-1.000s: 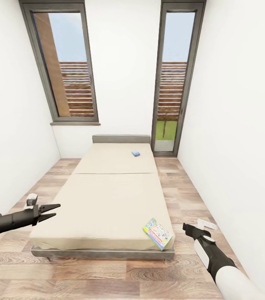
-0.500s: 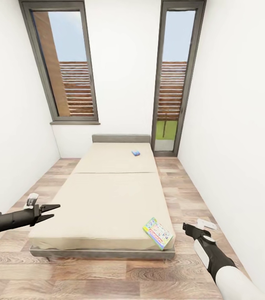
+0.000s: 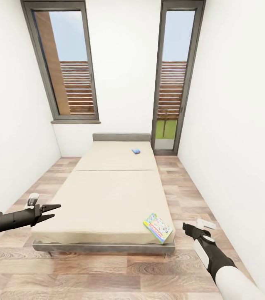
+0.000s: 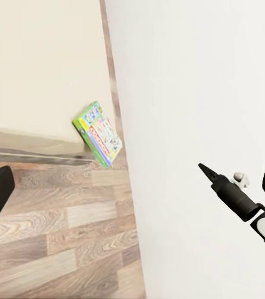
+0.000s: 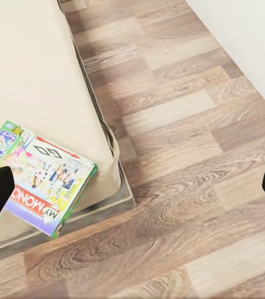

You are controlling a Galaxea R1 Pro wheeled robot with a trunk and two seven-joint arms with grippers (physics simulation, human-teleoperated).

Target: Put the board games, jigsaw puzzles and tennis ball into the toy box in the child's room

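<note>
I count two board games on the bed [image 3: 107,196]: a flat board game [image 3: 157,227] with a bright green, yellow and red printed cover (it reads "MY MONO…" in the right wrist view) at the near right corner, overhanging the edge, and a small blue box [image 3: 136,151] far up near the headboard. My left gripper [image 3: 51,210] hangs off the bed's near left corner with fingers spread and nothing between them, while my right gripper [image 3: 187,228] sits just beside the near game, not touching, and I cannot tell how far it is open.

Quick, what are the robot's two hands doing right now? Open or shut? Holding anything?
Left gripper: open, holding nothing.
Right gripper: open, holding nothing.
</note>
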